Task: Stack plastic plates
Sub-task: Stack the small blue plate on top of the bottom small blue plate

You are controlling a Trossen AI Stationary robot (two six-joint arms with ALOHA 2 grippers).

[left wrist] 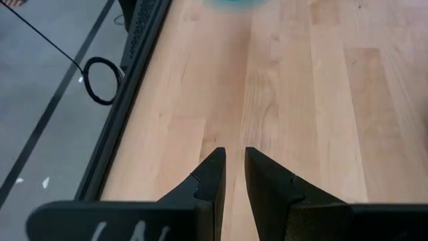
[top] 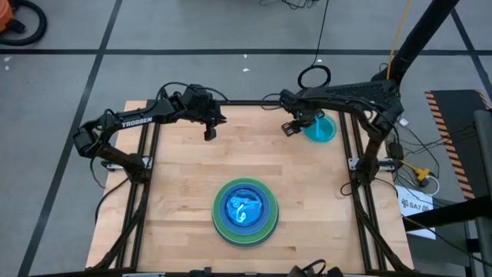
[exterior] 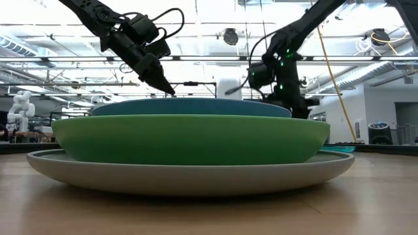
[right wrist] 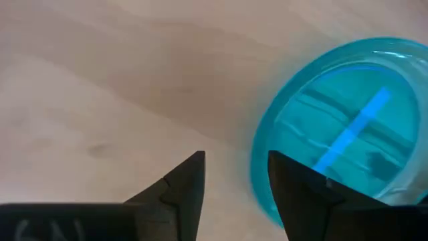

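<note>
1. Plates first, from the high view: a stack sits near the front middle of the wooden table (top: 184, 169), with a grey plate (top: 245, 240) at the bottom, a green plate (top: 221, 221) on it and a blue plate (top: 244, 206) on top. A single teal plate (top: 323, 129) lies flat well apart from the stack, near the far right corner. The right gripper (top: 290, 128) hovers just beside that teal plate, on its inner side. The left gripper (top: 209, 134) hangs over bare wood at the far left, away from every plate.

2. Low view: the grey plate (exterior: 189, 175) rests on the table, the green plate (exterior: 189, 138) nests in it and the rim of the blue plate (exterior: 189, 107) shows above. Both arms hang behind the stack.

3. Left wrist view: the left gripper (left wrist: 235, 167) has its fingers nearly together, only a thin gap between them, with nothing held and plain wood under them. A blurred teal edge (left wrist: 231, 3) shows farther off.

4. Right wrist view: the right gripper (right wrist: 235, 171) has its fingers apart and empty. The teal plate (right wrist: 348, 120) lies flat just beyond one fingertip, off to the side of the gap, not between the fingers.
</note>
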